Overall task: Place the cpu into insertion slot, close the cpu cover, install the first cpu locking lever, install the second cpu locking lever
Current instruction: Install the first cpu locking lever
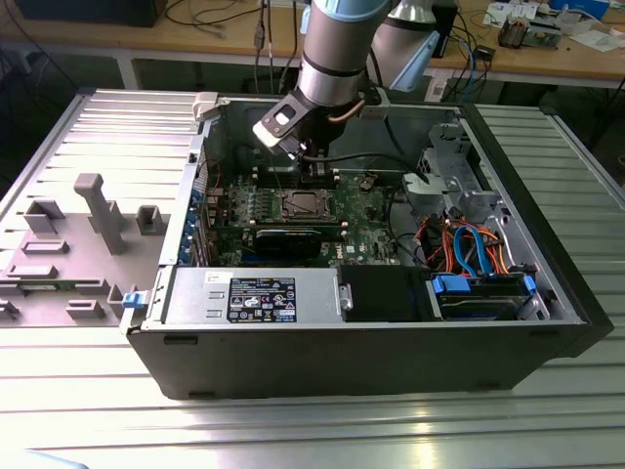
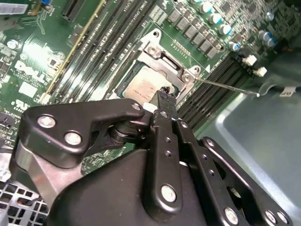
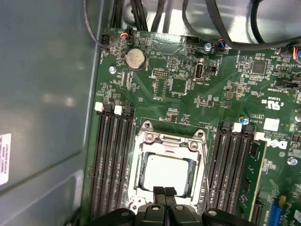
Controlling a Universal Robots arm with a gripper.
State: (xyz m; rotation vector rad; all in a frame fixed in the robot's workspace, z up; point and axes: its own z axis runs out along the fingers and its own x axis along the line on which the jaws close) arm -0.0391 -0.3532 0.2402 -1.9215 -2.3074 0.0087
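1. The gripper (image 3: 164,190) is closest in both wrist views. Its two black fingers (image 3: 158,200) are pressed together with nothing between them. The tips are at the edge of the cover's window, over the rim of the cpu.
2. In the exterior view a ribbed metal table (image 1: 293,430) carries everything.
3. An open black case (image 1: 342,362) lies on its side on the table.
4. The arm (image 1: 337,49) reaches down into the case from the far side.
5. A grey fixture (image 1: 98,210) stands on the table, toward the exterior view's left of the case.
6. The green board (image 3: 188,94) covers the case floor.
7. A power supply (image 1: 254,296) lines the near wall of the case.
8. A long black card (image 1: 290,237) sits between the power supply and the slot (image 1: 302,204).
9. Memory slots (image 3: 110,160) run along both sides of the slot.
10. The steel cover (image 3: 169,140) lies flat over the slot.
11. The cpu (image 3: 167,172) sits in the slot, its grey top showing through the cover's window.
12. A thin lever (image 2: 225,86) sticks out from the cover's corner, with its free end past the memory slots. I cannot tell whether it is latched.
13. A coin cell (image 3: 135,59) sits on the board, well apart from the slot.
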